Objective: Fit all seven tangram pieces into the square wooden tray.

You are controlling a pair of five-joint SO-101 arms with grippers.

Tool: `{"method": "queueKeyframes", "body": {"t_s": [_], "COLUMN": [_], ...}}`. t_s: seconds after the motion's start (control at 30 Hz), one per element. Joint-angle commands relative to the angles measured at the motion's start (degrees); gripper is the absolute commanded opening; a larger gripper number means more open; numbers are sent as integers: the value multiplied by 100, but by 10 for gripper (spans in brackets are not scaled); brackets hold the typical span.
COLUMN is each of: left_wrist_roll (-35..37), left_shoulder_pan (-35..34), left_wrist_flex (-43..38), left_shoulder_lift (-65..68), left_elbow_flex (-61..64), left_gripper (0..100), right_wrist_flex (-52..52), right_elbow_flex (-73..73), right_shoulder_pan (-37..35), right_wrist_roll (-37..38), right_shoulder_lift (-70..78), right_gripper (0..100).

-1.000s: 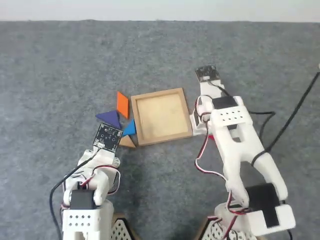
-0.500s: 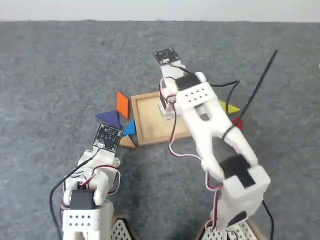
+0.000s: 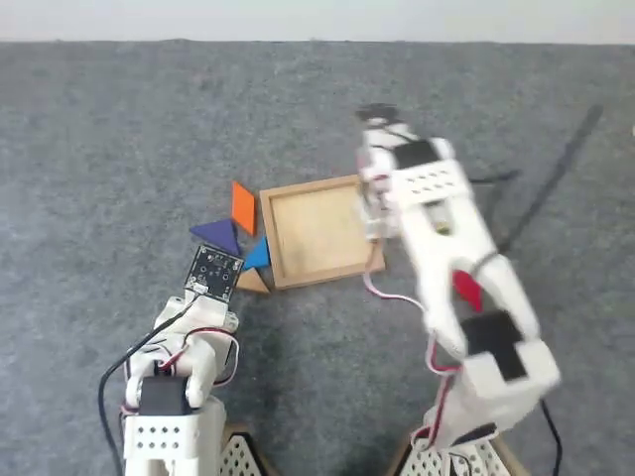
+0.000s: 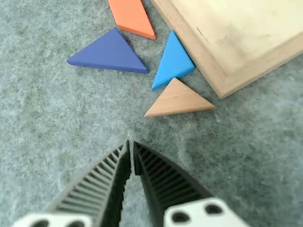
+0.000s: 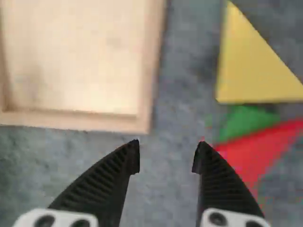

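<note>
Since half a second earlier, the right arm had been swung from above the middle of the tray to its right edge, while the left arm had been kept where it was. In the right wrist view the right hand was held released, its jaws about half open with nothing between them, above the grey bench just outside one corner of the tray's rim. Beyond that hand, on the side away from the tray, a yellow triangle was laid flat. A green piece and a red piece were set close against it and against each other; whether they touched could not be told, as the arm was blurred by motion.

The left hand was clenched, its ridged fingers pressed together on nothing, and it was poised over bare bench near the tray's lower left corner. Nearest to it, a tan triangle was found, its top corner meeting a light blue triangle that was lodged just beside the tray's rim. Farther out, a dark blue triangle was placed apart from these, and an orange parallelogram lay beyond it, near the tray's left side. All seven pieces were thus seen on the bench outside the tray.
</note>
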Motion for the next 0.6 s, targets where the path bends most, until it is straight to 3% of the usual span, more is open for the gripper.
{"method": "queueKeyframes", "body": {"t_s": [0.0,0.2,0.43,0.57], "left_wrist_roll": [9,9,9,9], "left_shoulder_pan": [-18,-18,-18,-18], "left_wrist_flex": [26,26,26,26], "left_shoulder_lift": [-97,-97,-97,-97], "left_elbow_flex": [-40,-40,-40,-40], "left_gripper": [13,13,13,13], "right_wrist_flex": [-637,-1112,-1437,-1833], "right_elbow_flex": [1662,3314,3490,3736], "right_shoulder_pan": [796,1209,1613,1604], "right_wrist_roll": [264,809,695,273], "right_shoulder_lift": [-1912,-2958,-2949,-2949], "right_gripper": [188,195,405,396]}}
